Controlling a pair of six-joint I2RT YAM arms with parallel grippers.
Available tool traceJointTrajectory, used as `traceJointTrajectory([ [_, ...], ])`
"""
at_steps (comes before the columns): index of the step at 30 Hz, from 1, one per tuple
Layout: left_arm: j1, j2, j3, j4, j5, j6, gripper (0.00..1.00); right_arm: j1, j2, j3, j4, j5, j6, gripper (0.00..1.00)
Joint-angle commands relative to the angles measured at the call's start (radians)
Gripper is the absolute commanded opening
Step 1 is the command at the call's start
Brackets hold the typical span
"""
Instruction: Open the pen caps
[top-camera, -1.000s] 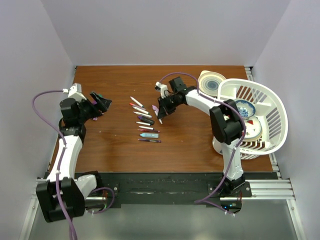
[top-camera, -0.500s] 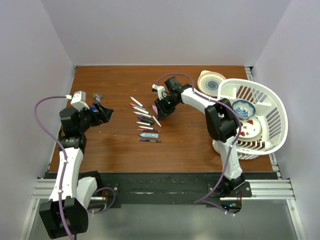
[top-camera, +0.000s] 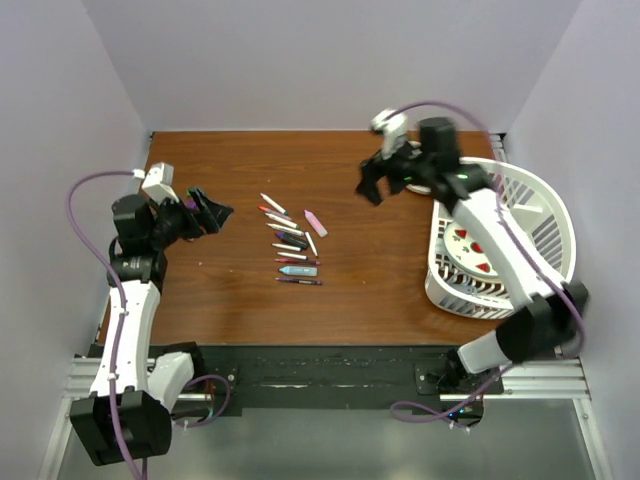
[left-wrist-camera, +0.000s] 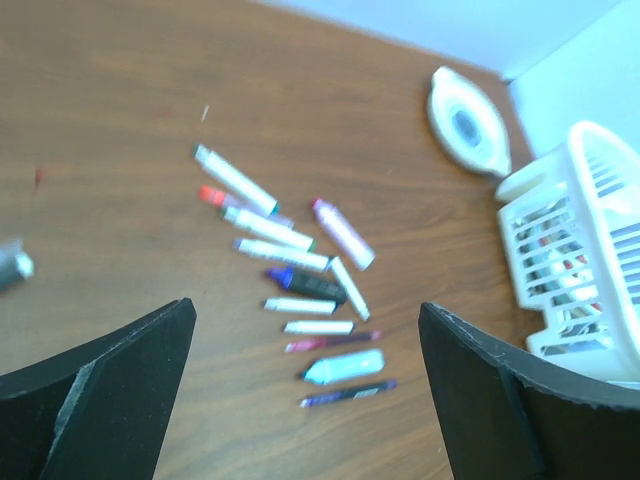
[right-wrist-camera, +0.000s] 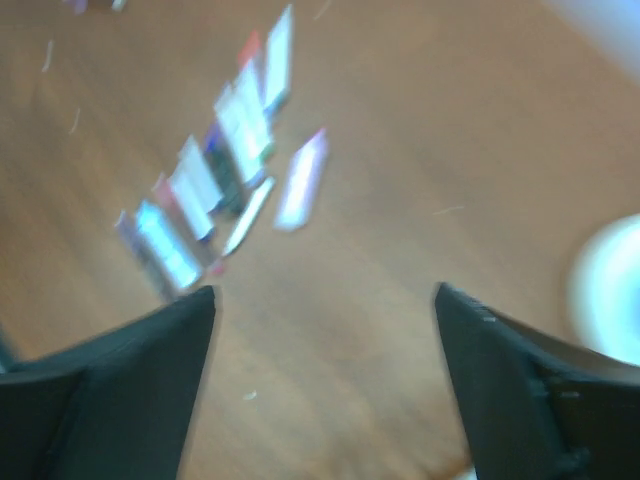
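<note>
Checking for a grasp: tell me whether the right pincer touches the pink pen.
Apart. The top external view shows a plain gap between the right pincer and the pink pen; the right wrist view shows its fingers empty.

Bare wood is seen all round the pens (top-camera: 290, 245). The table (top-camera: 380, 280) is blocked at 3 o'clock by the basket (top-camera: 545, 215); 12 and 6 o'clock are unobstructed.
</note>
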Motion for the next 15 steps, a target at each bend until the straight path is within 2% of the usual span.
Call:
traceJointTrajectory([
  [1,-0.034,-0.008,0.193,-0.053,-0.014,0.035,1.00,-0.180,-0.183,-0.018,0.059,0.056,0.022,0.99],
  [4,-0.035,-0.013,0.288,-0.076,-0.063,0.053,1.00,-0.234,-0.294,-0.010,0.029,0.141,0.076,0.99],
  [6,-0.035,-0.011,0.361,-0.096,-0.105,0.063,1.00,-0.236,-0.380,-0.026,0.041,0.308,0.151,0.99],
  [9,-0.035,-0.005,0.453,-0.132,-0.146,0.070,1.00,-0.237,-0.443,-0.001,-0.002,0.436,0.211,0.99],
  [15,-0.040,0.000,0.527,-0.149,-0.105,0.057,1.00,-0.236,-0.506,0.069,-0.112,0.536,0.245,0.99],
])
